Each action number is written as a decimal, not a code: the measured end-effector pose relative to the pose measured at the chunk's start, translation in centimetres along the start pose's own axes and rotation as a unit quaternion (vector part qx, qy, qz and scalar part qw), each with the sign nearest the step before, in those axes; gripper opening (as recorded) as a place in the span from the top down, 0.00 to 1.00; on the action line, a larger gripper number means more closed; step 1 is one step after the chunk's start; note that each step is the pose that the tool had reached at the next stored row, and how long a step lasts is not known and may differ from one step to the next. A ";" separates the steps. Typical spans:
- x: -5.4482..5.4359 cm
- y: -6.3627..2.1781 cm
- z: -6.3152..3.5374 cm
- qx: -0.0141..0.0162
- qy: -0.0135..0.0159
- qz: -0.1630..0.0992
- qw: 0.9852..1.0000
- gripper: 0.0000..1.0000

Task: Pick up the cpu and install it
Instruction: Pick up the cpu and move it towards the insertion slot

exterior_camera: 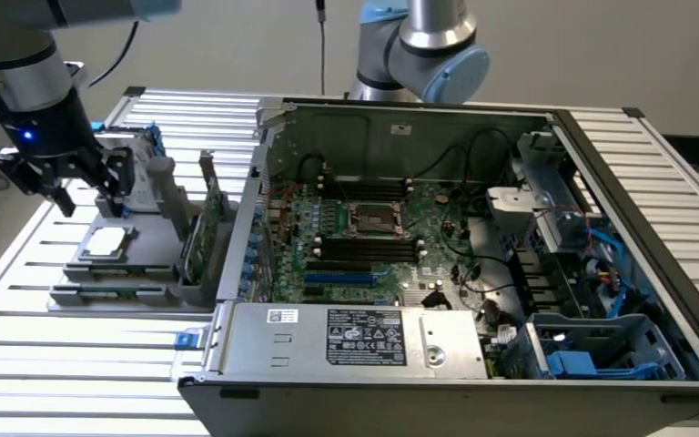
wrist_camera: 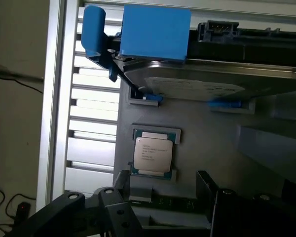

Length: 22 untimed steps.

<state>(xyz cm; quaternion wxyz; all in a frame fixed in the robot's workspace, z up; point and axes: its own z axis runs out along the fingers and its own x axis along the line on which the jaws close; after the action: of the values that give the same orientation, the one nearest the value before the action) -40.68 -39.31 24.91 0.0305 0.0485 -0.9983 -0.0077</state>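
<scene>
A slatted aluminium worktop is carrying everything here, with a plain pale wall behind it. An opened computer case is lying on its side across most of the worktop. Its motherboard is facing upward, and the square metal-framed socket with its dark centre is sitting exposed near the board's middle, apparently unoccupied and reachable from above.

On the exterior view's left, just beside the case, a grey fixture is holding loose parts in their own seats. The hard drive in its blue frame is standing on edge in a slot. The cpu is lying flat in a shallow recess, well apart from the socket. The recess is hugging the chip's edges, which, as I judge it, is holding it square at a known spot for a grasp from overhead.

The end effector is hovering over the fixture, near the cpu but clear of it — its fingers are standing wide apart and gripping nothing.

In the wrist view the cpu is showing as a small flat square, far smaller than the hard drive. Its pale silvery metal lid is facing up, bearing fine dark print too small to read, with a thin green border around it.
</scene>
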 end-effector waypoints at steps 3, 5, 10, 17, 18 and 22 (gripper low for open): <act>0.1 0.19 0.57 0.000 0.000 -0.002 1.000 0.35; 0.2 0.32 0.94 0.000 0.000 -0.003 1.000 0.35; 0.6 0.59 1.88 0.000 0.000 -0.007 1.000 0.35; 0.9 0.68 3.16 0.001 0.000 -0.010 1.000 0.35; 0.9 0.68 3.34 0.001 0.000 -0.010 1.000 0.35; 0.8 0.67 4.07 0.001 0.000 -0.010 1.000 0.35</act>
<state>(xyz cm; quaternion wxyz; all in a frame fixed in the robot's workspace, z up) -41.81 -38.67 20.91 0.0305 0.0586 -0.9978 -0.0072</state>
